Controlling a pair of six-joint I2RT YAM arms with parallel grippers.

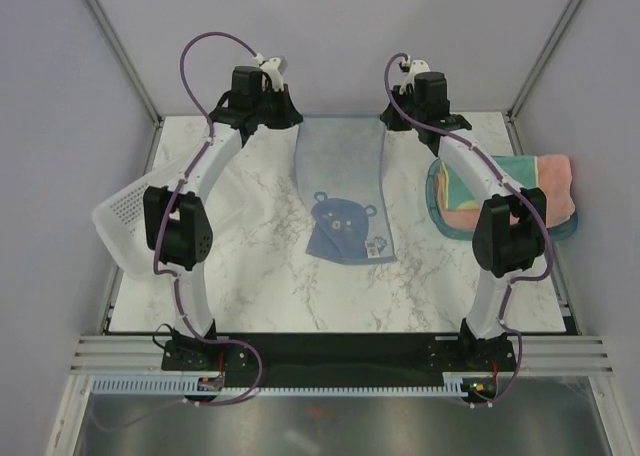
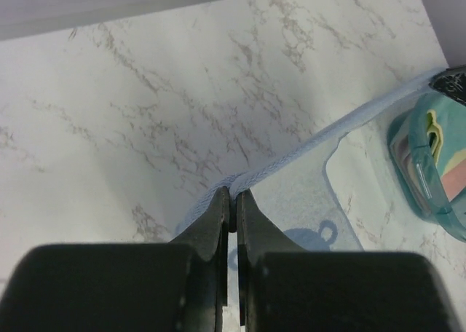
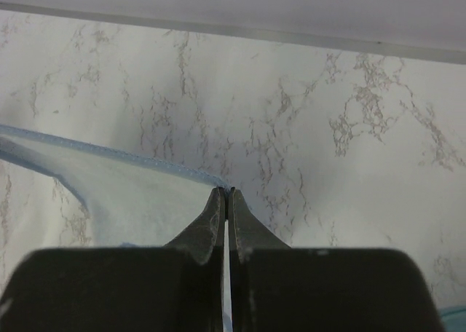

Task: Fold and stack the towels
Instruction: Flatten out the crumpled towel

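The small blue-grey towel with a dark blue bear print hangs between both grippers at the far middle of the table, its near end lying on the marble. My left gripper is shut on its far left corner. My right gripper is shut on its far right corner. The towel's top edge stretches taut between them. The salmon-pink towel and the pale-yellow-and-teal towel lie folded in the teal tray at the right, partly behind my right arm.
A white perforated basket lies tipped at the table's left edge beside my left arm. The teal tray shows at the right of the left wrist view. Grey walls close in the back and sides.
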